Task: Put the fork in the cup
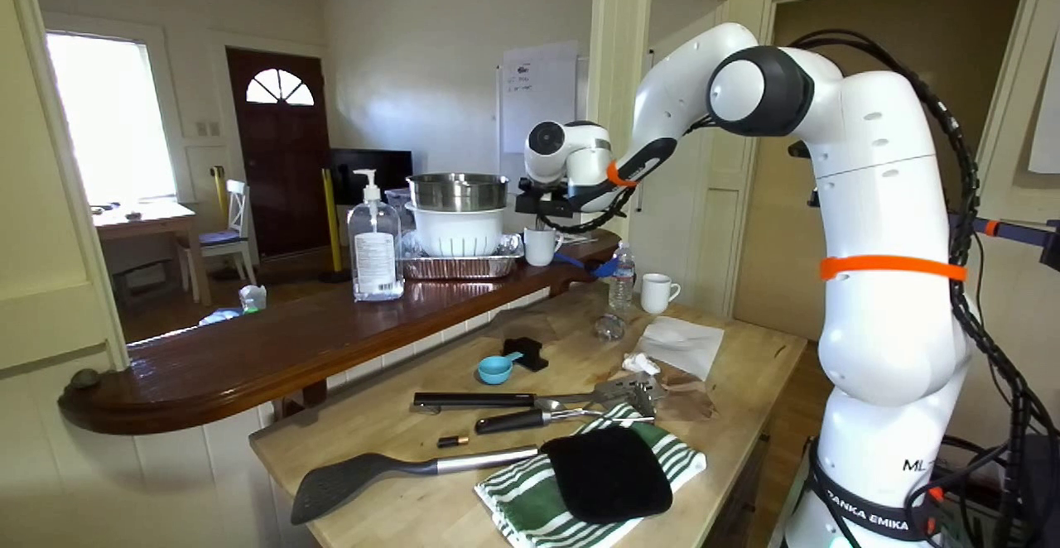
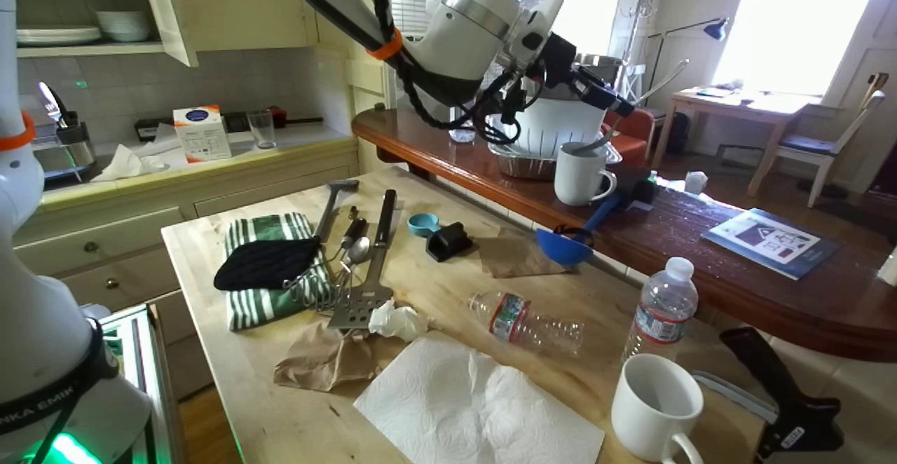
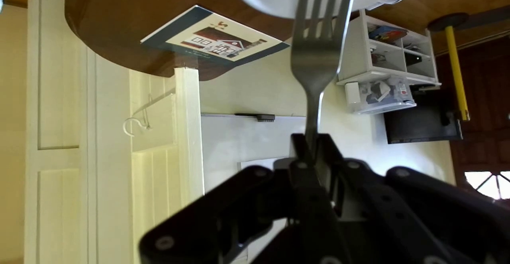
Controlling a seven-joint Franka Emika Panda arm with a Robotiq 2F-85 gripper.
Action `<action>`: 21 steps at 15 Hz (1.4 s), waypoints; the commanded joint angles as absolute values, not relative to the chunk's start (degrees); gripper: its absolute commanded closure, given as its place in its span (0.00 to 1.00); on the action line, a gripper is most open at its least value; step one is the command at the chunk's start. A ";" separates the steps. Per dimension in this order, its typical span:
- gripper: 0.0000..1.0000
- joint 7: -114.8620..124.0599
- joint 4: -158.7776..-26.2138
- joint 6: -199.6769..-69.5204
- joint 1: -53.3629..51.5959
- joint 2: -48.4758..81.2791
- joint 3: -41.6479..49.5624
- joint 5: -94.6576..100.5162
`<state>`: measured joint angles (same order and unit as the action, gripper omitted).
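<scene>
1. Landmark: the white cup (image 2: 576, 178), upright on the raised ledge (image 1: 273, 349). A foil tray (image 1: 460, 267) stands just beside the cup; a second mug (image 2: 641, 415) stands well apart from it, on a lower level.
2. Tool state: the gripper (image 3: 313, 142) is narrowed to the thickness of the fork (image 3: 314, 64) and grips it by the handle, above the cup.
3. Workpiece: the fork leans, tines lowermost at the mouth of the cup, handle end slanting up and away. Tine depth inside the cup cannot be told.
4. Step in hand (judged): insertion; release is not yet done.
5. Next move (judged): lower the fork along its slant, tines inside the cup's rim. Once the wall of the cup bears it, spread the jaws and withdraw upward without dragging the handle.
</scene>
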<state>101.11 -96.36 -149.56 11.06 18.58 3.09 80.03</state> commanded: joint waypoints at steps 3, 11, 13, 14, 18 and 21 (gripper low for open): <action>0.97 103.27 -97.39 -150.06 10.69 18.88 3.13 81.68; 0.97 103.14 -99.38 -149.50 10.03 18.61 2.91 81.67; 0.97 103.07 -99.92 -149.41 9.83 18.50 2.90 81.74; 0.97 103.07 -100.16 -149.37 9.72 18.45 2.91 81.82; 0.97 103.45 -100.93 -148.90 9.31 18.54 3.05 82.26; 0.97 103.80 -101.18 -148.74 9.11 18.57 3.11 82.61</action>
